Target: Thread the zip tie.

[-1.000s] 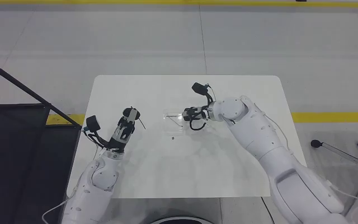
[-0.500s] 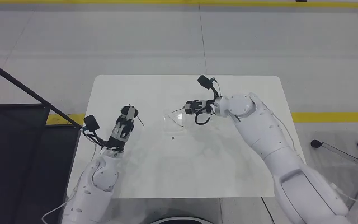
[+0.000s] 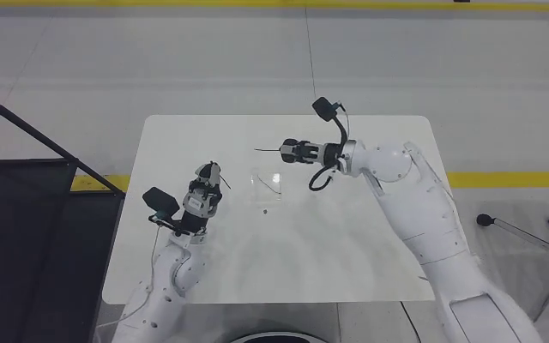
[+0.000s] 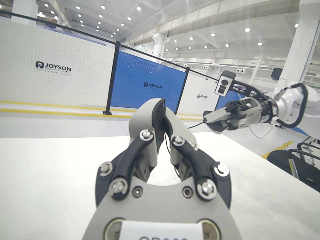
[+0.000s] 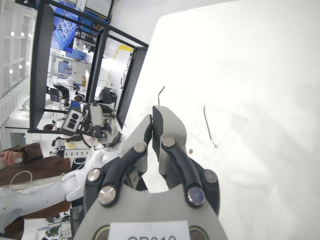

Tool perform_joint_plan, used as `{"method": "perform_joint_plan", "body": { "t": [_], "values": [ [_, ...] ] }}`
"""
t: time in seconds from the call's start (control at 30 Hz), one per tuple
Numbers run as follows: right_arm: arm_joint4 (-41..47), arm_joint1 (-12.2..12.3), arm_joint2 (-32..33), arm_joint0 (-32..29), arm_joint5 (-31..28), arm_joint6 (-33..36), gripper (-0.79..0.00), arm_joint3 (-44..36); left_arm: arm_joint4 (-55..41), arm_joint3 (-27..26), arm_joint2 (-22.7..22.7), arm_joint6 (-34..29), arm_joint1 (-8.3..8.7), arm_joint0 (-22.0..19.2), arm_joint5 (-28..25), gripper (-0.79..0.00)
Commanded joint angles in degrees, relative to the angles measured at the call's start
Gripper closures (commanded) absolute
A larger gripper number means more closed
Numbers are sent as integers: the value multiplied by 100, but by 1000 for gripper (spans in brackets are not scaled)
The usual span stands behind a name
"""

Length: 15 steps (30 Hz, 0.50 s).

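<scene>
My left gripper (image 3: pixel 212 172) is at the table's left middle, raised and shut on a thin black zip tie (image 3: pixel 224 181); the strand (image 4: pixel 163 138) runs between its pads. My right gripper (image 3: pixel 284 151) hangs above the table's centre, farther back. It is shut on another black zip tie (image 3: pixel 268 150), whose thin end (image 5: pixel 160 93) pokes out past the fingertips and points toward the left arm. The two grippers are apart, with a gap of table between them. In the left wrist view, the right gripper (image 4: pixel 212 121) faces mine across that gap.
A clear flat tray (image 3: pixel 273 187) lies on the white table (image 3: pixel 360 249) between the arms. A loose black tie (image 5: pixel 208 126) rests on it, and small specks (image 3: pixel 267 208) lie beside it. A black barrier frame (image 3: pixel 34 137) stands off the table's left side.
My right gripper has risen off the clear tray and moved toward the far side with its tie. The left arm has shifted slightly toward the centre.
</scene>
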Motion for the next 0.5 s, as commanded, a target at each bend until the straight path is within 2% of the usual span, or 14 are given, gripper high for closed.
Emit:
{"method": "perform_joint_plan", "body": {
  "t": [0.0,0.37,0.47],
  "values": [
    [-8,6,16,-9,10,11,0,-18,-7,-1,-2,-8,0,0,-4,0],
    [-8,6,16,-9,10,11,0,-18,-7,-1,-2,-8,0,0,-4,0],
    [267,14,109,-169,9,-65,0,-98,-24,-37,7,-51,-4,19,32,0]
  ]
}}
